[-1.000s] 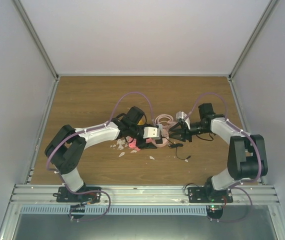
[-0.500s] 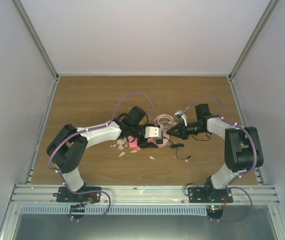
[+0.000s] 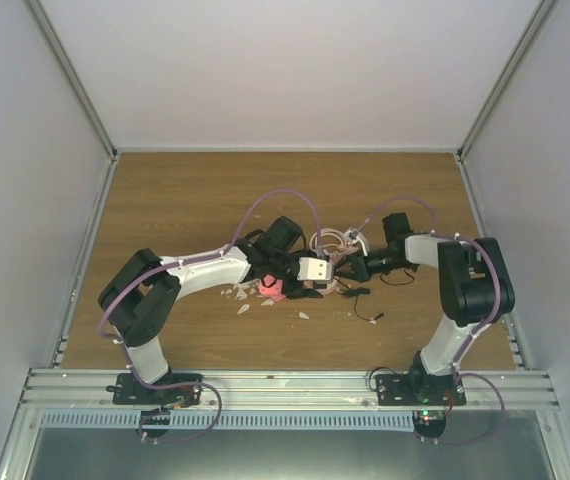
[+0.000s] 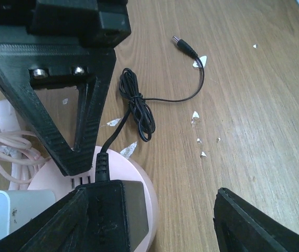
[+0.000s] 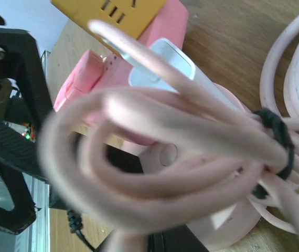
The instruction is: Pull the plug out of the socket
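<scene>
My left gripper (image 4: 150, 198) stands spread over the socket (image 4: 137, 169). In the left wrist view the socket is a pale pink rounded slab at the bottom of the frame, left of centre, lying on the worktop (image 4: 254, 121). The black plug (image 4: 107, 210) sits on top of it. One of my fingers lies against the plug at lower left. The other, at lower right, stands apart from it with bare wood between.

My right gripper (image 4: 72, 165) is pressed together. It points down from the upper left of that view, its tip on the socket just beside the plug's cable collar. I cannot tell whether it pinches anything.

A thin black cable (image 4: 139, 110) runs from the plug up to a tied bundle mid-frame, then curves to a barrel connector (image 4: 182, 46) near the top. White chips (image 4: 195, 116) lie scattered beside it.

In the right wrist view, blurred pink cords (image 5: 139, 157) fill the frame, bound by a black tie (image 5: 275, 136). Behind them, at the top, are a yellow cube (image 5: 113, 13) and a pink block (image 5: 168, 23).
</scene>
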